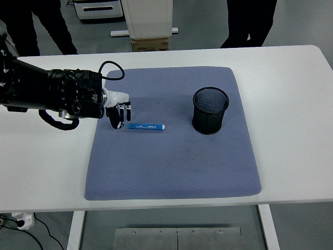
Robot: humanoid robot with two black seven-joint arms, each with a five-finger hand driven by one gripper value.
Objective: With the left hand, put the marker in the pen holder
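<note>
White tabletop (291, 67) is filling most of your view, with a grey floor beyond its far edge. You are looking down at a blue-grey cloth mat (171, 166) lying across the middle of it.

Your left arm is reaching in from the left edge, black and bulky, with a looped cable on top. Your left hand (117, 111) is hovering at the mat's left border, its fingers (118, 121) curling loosely downward and gripping nothing.

You are seeing the blue marker (146, 126) lying flat on the mat just to the right of those fingers. Its left end is sitting very close to the fingertips; whether they are touching it is too fine to tell. It is pointing roughly left to right, with a pale tip at the right end.

You are finding the black mesh pen holder (210, 110) standing upright on the right part of the mat, well apart from the marker. Nothing can be made out inside it.

Your right arm is not showing anywhere.

At the top edge, the dark trouser legs of people (250, 23) are standing behind the tabletop, beside a cardboard box (150, 44) on the floor.
</note>
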